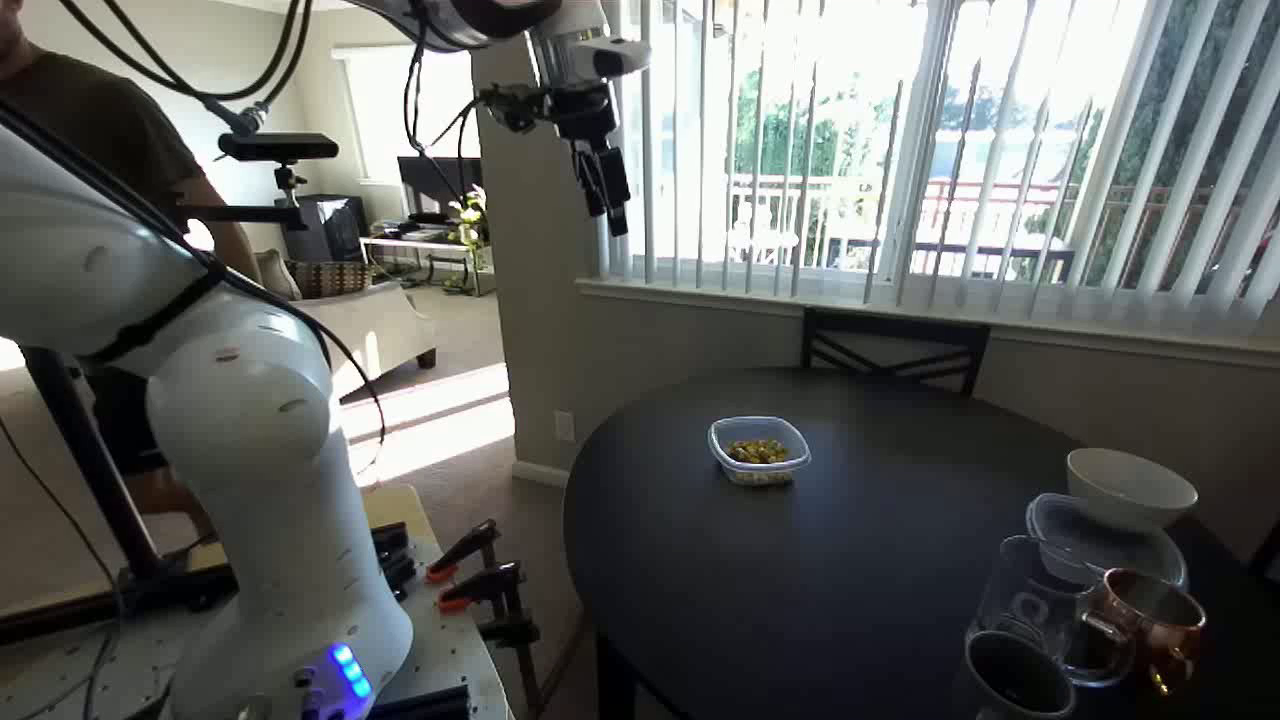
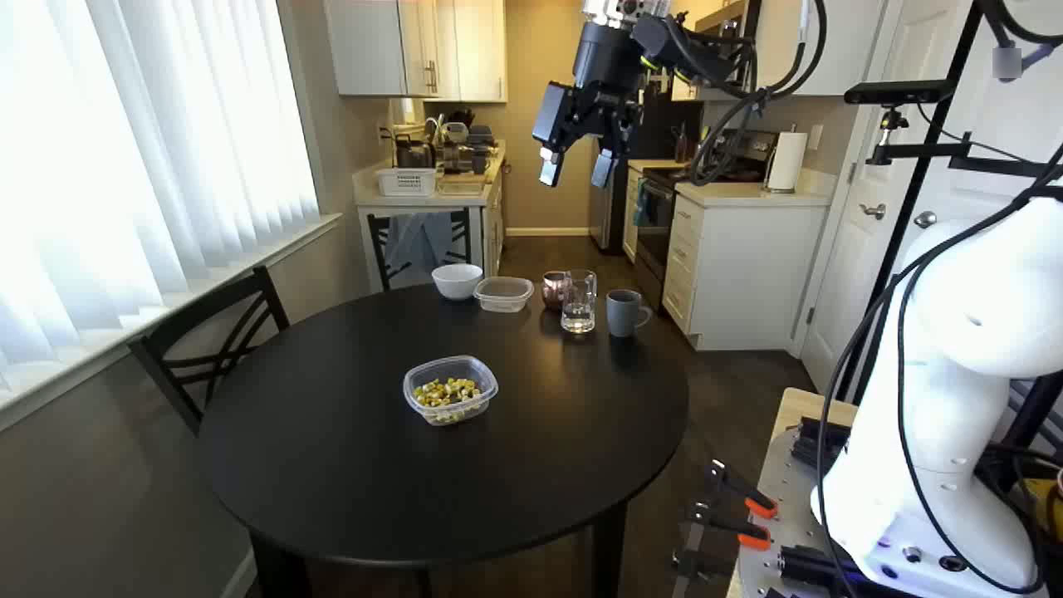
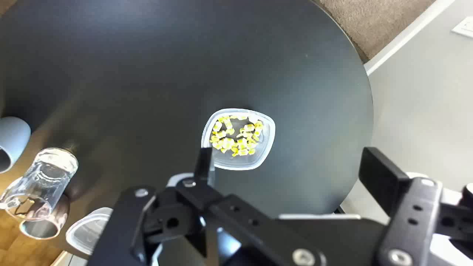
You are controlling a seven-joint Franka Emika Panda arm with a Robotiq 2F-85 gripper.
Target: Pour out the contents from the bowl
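The bowl is a small clear whitish plastic dish with a rounded-square rim. It stands upright on the dark round table in both exterior views point(image 1: 760, 428) point(image 2: 448, 368) and in the wrist view point(image 3: 240, 163). The contents, yellowish-brown bits, lie inside it point(image 1: 757, 451) point(image 2: 447, 392) point(image 3: 238, 137). My gripper point(image 1: 607, 215) is high above the table and apart from the bowl. In an exterior view its two fingers point(image 2: 576, 173) are spread with nothing between them. In the wrist view the gripper point(image 3: 288, 159) is open, and one fingertip overlaps the bowl's lower left edge.
On the table point(image 2: 332, 465) stand a white round bowl point(image 2: 458, 284), a second plastic container point(image 2: 504, 296), a copper mug point(image 2: 552, 291), a clear glass mug point(image 2: 579, 303) and a grey mug point(image 2: 623, 314). A dark chair point(image 2: 212, 349) and the window blinds point(image 1: 690, 150) border the table.
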